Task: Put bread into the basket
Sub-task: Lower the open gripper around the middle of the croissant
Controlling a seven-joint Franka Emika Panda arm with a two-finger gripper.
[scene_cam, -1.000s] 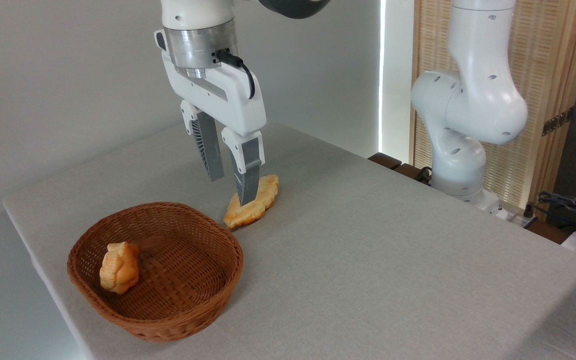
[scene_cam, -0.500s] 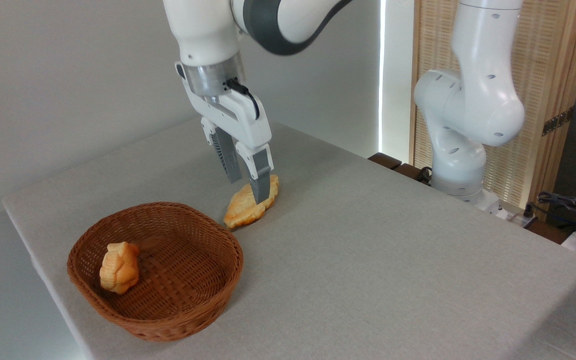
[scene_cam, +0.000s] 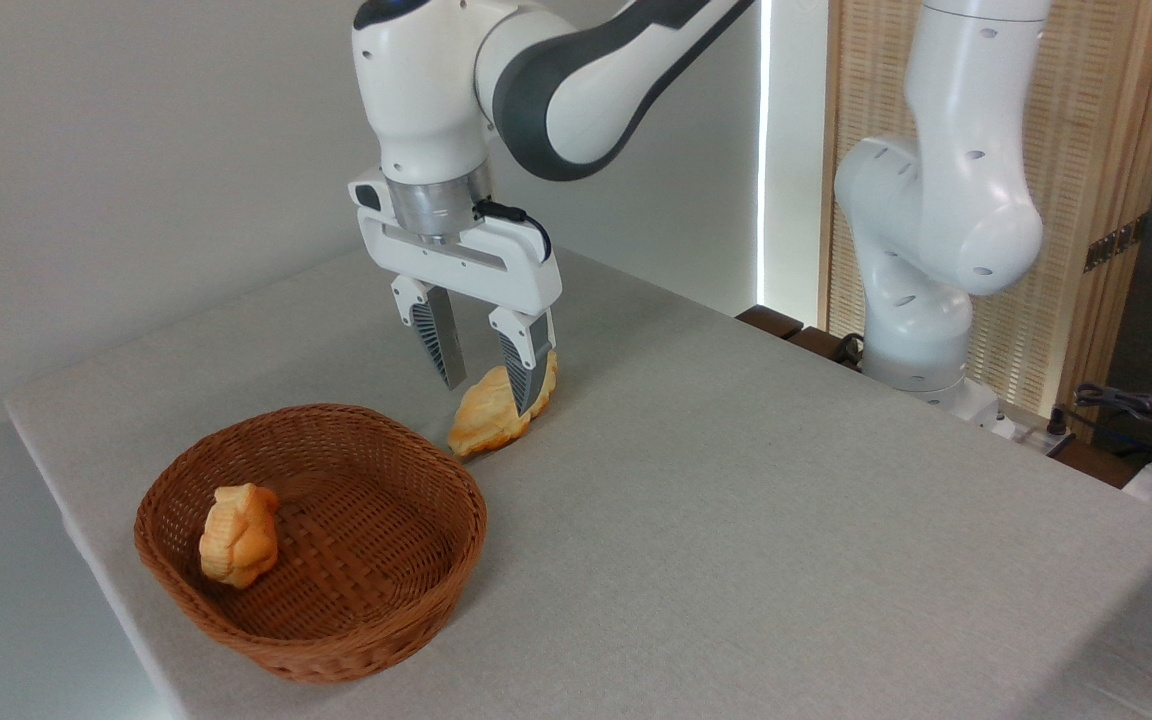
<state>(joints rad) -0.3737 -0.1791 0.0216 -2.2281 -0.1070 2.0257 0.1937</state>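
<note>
On grey cloth, at the round brown wicker basket's (scene_cam: 316,640) two o'clock, the wide-open, empty gripper (scene_cam: 496,385) has dropped around the long golden bread (scene_cam: 484,420), ready to squeeze.

Grey cloth-covered table (scene_cam: 736,500), wicker basket (scene_cam: 376,610), bread (scene_cam: 486,420) beside it

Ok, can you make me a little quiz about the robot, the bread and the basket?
1. True or false: the long bread is already inside the basket.
2. What lies in the basket? A) a small bread piece B) a spoon C) nothing
3. Fill in: the gripper has its jaws ____ around the long bread on the table.

Key: 1 false, it lies on the table beside the basket. 2 A. 3 open.
</note>
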